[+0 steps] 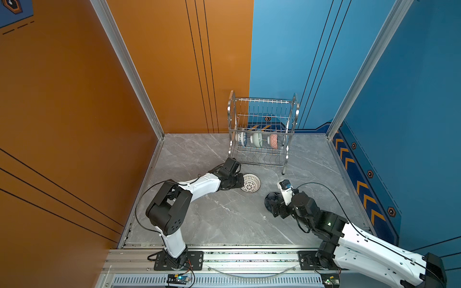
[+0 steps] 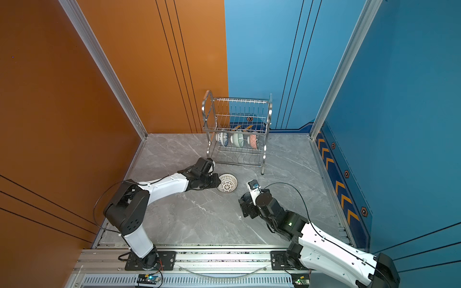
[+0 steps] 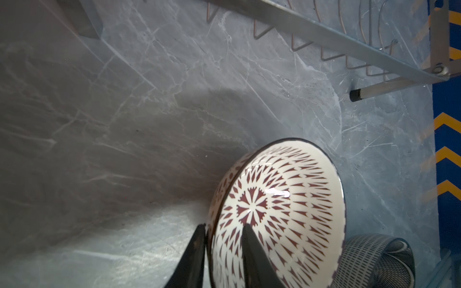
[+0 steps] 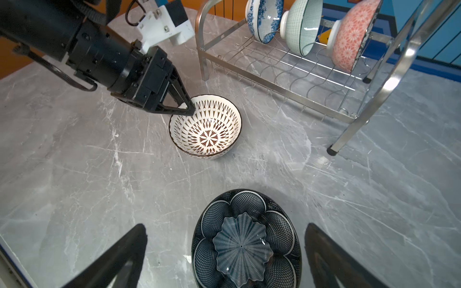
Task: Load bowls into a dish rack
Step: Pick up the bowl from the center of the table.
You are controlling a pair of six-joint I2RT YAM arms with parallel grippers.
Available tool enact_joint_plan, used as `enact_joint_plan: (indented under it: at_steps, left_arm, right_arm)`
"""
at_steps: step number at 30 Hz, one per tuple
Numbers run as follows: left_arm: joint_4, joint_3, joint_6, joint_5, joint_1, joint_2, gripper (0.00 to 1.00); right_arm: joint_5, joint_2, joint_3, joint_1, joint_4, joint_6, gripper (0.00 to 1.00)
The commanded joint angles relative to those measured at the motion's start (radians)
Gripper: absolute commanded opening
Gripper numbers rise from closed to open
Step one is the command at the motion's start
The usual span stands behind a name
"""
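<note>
1. My left pincer (image 4: pixel 190 110) has one finger inside the white patterned bowl (image 4: pixel 205 127) and one finger outside, with the rim between them. The gap is small. I cannot tell if it is squeezing the rim.
2. That bowl sits near the middle of the table (image 1: pixel 224 224), just in front of the dish rack (image 4: pixel 396 77). The rack stands at the far edge.
3. My right pincer (image 4: pixel 224 225) is wide open and holds nothing. It hangs over the dark blue bowl (image 4: pixel 245 239), which sits near the white one, more toward the right edge.
4. Three bowls stand on their edges in the low shelf: the blue flower bowl (image 4: pixel 264 20), the pale green bowl (image 4: pixel 301 27) and the bowl with the red outside (image 4: pixel 349 42).
5. The rim is thin and shiny. I think the white bowl could slip or swing when I lift it, then fall and crack.
6. The front bar of the rack is close. If I carry the bowl too low, it could bang the bar or knock the standing bowls.
7. My two arms are near each other. If I move both at once, they may bump
</note>
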Motion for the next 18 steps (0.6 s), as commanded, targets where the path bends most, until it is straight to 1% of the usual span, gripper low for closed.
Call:
enact_joint_plan:
  at_steps: [1,5,8,11,14,18]
  left_arm:
    - [-0.076,0.036,0.043,-0.017,-0.008,0.01,0.19]
    - [-0.135,0.058,0.083,-0.019,0.004,0.001,0.06]
    - [-0.169,0.073,0.108,-0.017,0.014,-0.026,0.01]
    - [-0.21,0.096,0.138,-0.017,0.023,-0.044,0.0]
    - [-0.214,0.106,0.144,0.007,0.029,-0.032,0.0]
    - [-0.222,0.113,0.152,0.022,0.029,-0.019,0.0]
  right_arm:
    - [-0.026,0.005,0.029,0.016,-0.007,-0.063,0.94]
    - [-0.063,0.001,0.041,0.019,0.024,-0.09,0.92]
    - [-0.068,0.026,0.057,0.02,0.016,-0.121,0.91]
    - [-0.066,0.064,0.088,0.02,-0.009,-0.147,0.91]
    - [-0.073,0.087,0.108,0.02,-0.012,-0.159,0.91]
    - [-0.092,0.114,0.099,0.021,0.011,-0.179,0.91]
